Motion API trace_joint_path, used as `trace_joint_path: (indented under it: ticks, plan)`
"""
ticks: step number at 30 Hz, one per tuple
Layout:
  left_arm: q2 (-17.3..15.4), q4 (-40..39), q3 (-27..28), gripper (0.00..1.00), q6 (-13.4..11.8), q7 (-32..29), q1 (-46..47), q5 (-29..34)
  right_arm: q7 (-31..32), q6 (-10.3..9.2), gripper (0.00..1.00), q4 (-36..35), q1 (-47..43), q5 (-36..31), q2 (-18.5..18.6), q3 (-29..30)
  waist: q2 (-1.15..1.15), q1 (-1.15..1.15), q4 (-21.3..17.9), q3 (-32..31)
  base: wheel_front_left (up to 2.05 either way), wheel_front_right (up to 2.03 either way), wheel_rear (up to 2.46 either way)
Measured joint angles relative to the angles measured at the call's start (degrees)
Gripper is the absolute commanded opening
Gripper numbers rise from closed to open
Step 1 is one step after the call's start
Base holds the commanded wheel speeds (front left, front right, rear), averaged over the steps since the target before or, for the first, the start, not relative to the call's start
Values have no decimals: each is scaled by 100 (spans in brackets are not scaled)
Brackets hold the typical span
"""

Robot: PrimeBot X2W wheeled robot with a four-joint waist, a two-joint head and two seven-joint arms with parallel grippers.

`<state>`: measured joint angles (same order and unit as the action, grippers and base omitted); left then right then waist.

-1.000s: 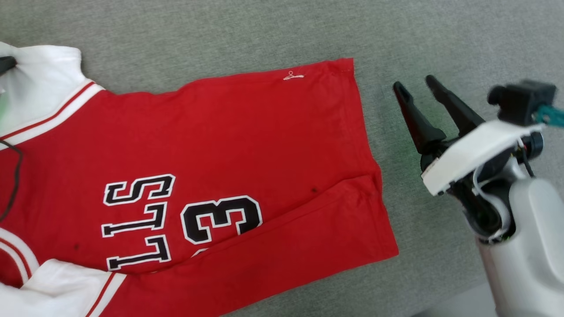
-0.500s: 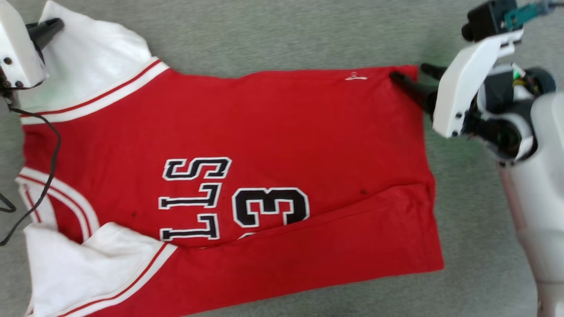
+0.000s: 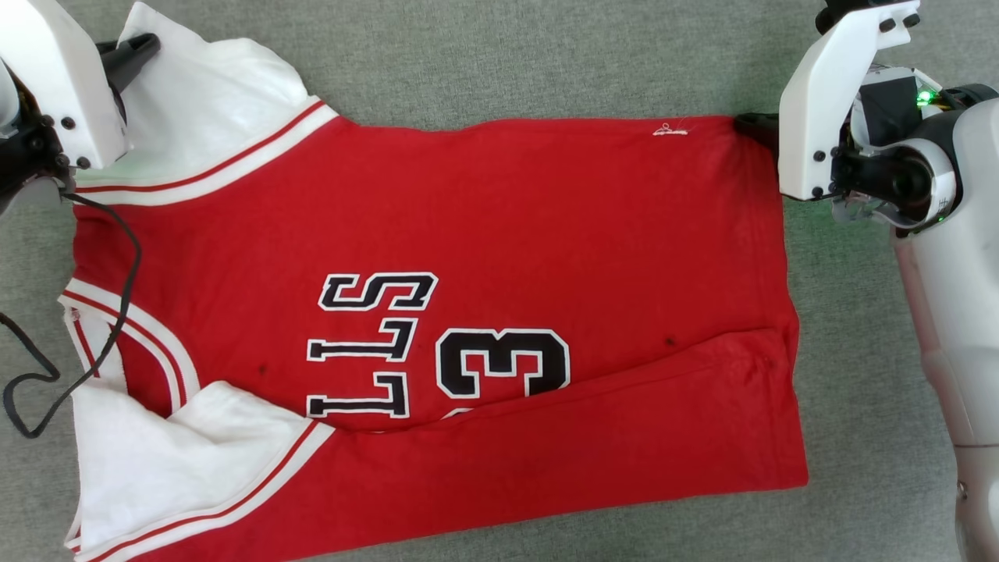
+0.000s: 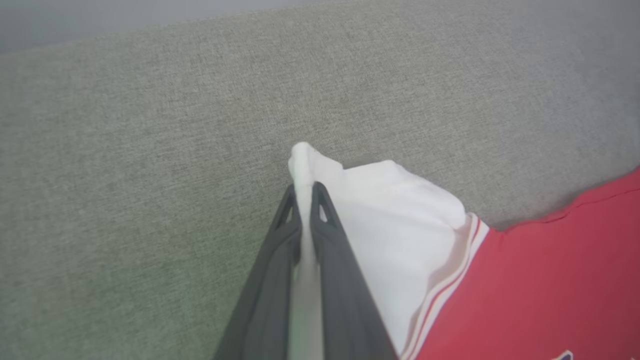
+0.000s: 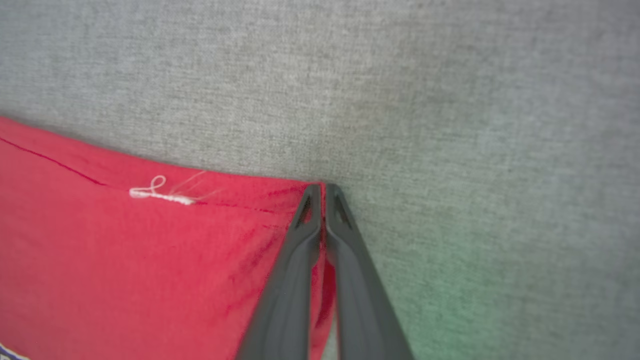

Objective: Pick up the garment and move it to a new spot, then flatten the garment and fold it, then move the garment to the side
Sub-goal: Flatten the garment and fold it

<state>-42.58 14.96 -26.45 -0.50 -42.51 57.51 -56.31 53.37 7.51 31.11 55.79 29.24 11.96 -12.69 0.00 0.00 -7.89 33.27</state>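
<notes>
The garment, a red jersey with white sleeves, striped trim and black letters and a "3", lies spread on the grey cloth surface, its near long edge folded over. My left gripper is shut on the tip of the far white sleeve; in the head view this gripper sits at the top left. My right gripper is shut on the far hem corner of the garment, and the head view has it at the top right, mostly hidden by its white wrist cover.
The grey fabric surface runs all around the garment. A black cable from the left arm loops over the collar end. My pale right forearm stands along the right edge.
The camera has shifted, so the garment sits further right and is turned a little. My right gripper went from open beside the hem to the far hem corner and shut on it. The left grip is unchanged.
</notes>
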Motion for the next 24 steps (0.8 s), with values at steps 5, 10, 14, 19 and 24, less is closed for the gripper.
trace_joint_path:
  ticks: [5, 10, 14, 19, 24]
  plan:
    - [78, 115, 66, 0, 62, 313, -124, -38, -304, -1, 0, -176, -107, -30, 55, -80, 0, 1, -10, -174, 0, 0, 0]
    - [154, 67, 256, 0, 93, 864, -689, -210, -541, -1, 0, -589, -462, 18, 140, -58, 0, 0, 3, -555, 0, 0, 0]
    - [183, -67, 489, 0, 48, 1415, -1557, -442, -599, -1, 0, -809, -910, 90, 176, 58, 0, 0, 31, -961, 0, 0, 0]
    - [318, -433, 654, 0, 44, 2061, -2838, -694, -625, -1, 0, -1093, -1726, 151, 243, 211, 0, 0, 120, -1496, 0, 0, 0]
    - [423, -702, 648, 0, -4, 2451, -4029, -856, -755, -1, 0, -1371, -2758, 235, 291, 485, 0, 0, 304, -1953, 0, 0, 0]
